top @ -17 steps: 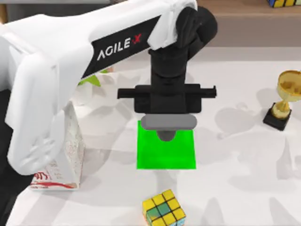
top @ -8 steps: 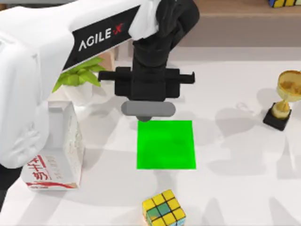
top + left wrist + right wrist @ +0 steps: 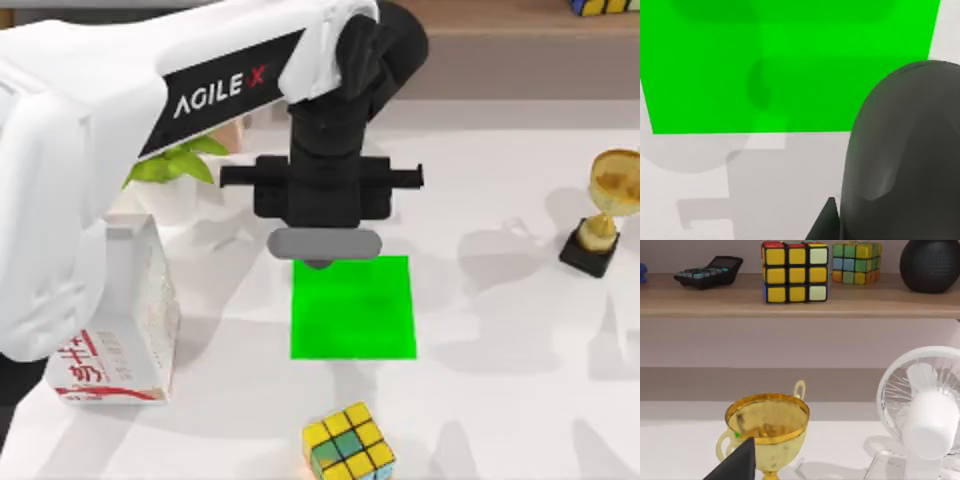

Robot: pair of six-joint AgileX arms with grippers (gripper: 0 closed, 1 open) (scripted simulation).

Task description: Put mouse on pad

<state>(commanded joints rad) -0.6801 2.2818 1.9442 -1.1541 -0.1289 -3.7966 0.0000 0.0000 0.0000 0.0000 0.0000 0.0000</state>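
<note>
A: Surface, left to right?
B: White table (image 3: 520, 400). Milk carton (image 3: 120, 320) at the left edge, potted plant (image 3: 170, 165) behind it toward the far edge. Green pad (image 3: 352, 315) flat near the middle. Puzzle cube (image 3: 348, 452) at the near edge, well apart from the pad. Gold trophy (image 3: 605, 205) by the right edge.

A: Arms?
B: Left arm reaches in from the left; left gripper (image 3: 322, 240) hangs over the pad's far edge. It carries a grey mouse (image 3: 324, 244), rounded and broadside. In the left wrist view the mouse's dark body (image 3: 902, 155) sits close to the lens, above the table just off the pad (image 3: 785, 65). Jaws closed on the mouse, gap about its width. Mouse is not on the pad.

A: Right arm?
B: Can't tell its grip.

A: Room?
B: Right wrist view: wooden shelf (image 3: 715, 302) with a calculator (image 3: 710, 271), two cubes (image 3: 795, 271), a dark ball (image 3: 932, 262). White fan (image 3: 925, 410) stands beside the trophy (image 3: 767, 432).
</note>
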